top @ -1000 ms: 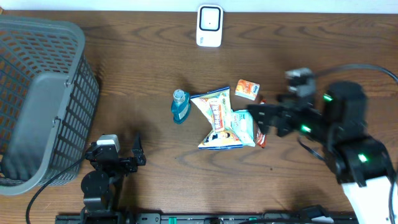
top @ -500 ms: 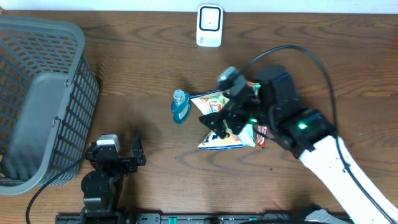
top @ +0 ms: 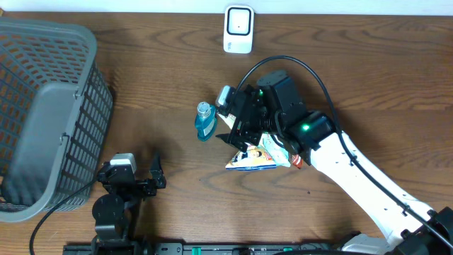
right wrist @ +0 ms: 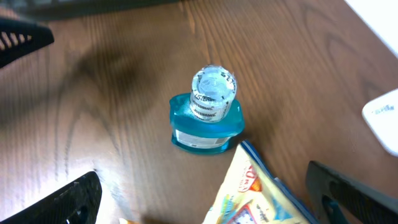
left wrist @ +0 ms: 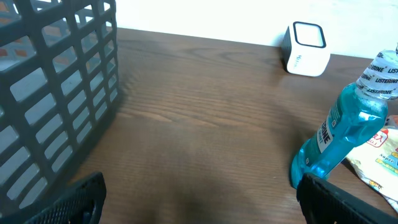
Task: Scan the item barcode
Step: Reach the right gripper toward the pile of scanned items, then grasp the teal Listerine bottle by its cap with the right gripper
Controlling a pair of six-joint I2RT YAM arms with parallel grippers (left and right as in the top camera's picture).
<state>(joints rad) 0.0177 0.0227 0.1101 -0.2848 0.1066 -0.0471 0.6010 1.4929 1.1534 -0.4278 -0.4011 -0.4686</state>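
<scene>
Dark wood-grain table [top: 156,78], white wall along the far edge. There's a grey plastic lattice basket [top: 42,106] off to my left and the little white scanner [top: 238,30] at the back.

My right gripper [top: 228,125] hangs over the pile in the middle with its jaws spread wide and nothing in them. My left gripper [top: 158,172] is parked near the front edge, also wide open and empty.

I'm guessing the item to go for is the mouthwash bottle [right wrist: 207,112]. It's standing upright at the left end of the pile, with the corner of a snack bag [right wrist: 255,190] right against its base, and it sits pretty much dead centre in my right wrist view.

On handling: it's hard clear plastic full of blue liquid, so it should be stiff with a bit of heft. It also looks smooth, so probably slippery. It's a tall shape on a small foot, so a nudge up near the cap could tip it. I'd pinch the flat body below the shoulder, not the round shrink-wrapped cap.

The bag next to it is crinkly printed foil, soft and light, so it'll likely shift if I brush it.

Can't see a barcode on the bottle from any angle here.
</scene>
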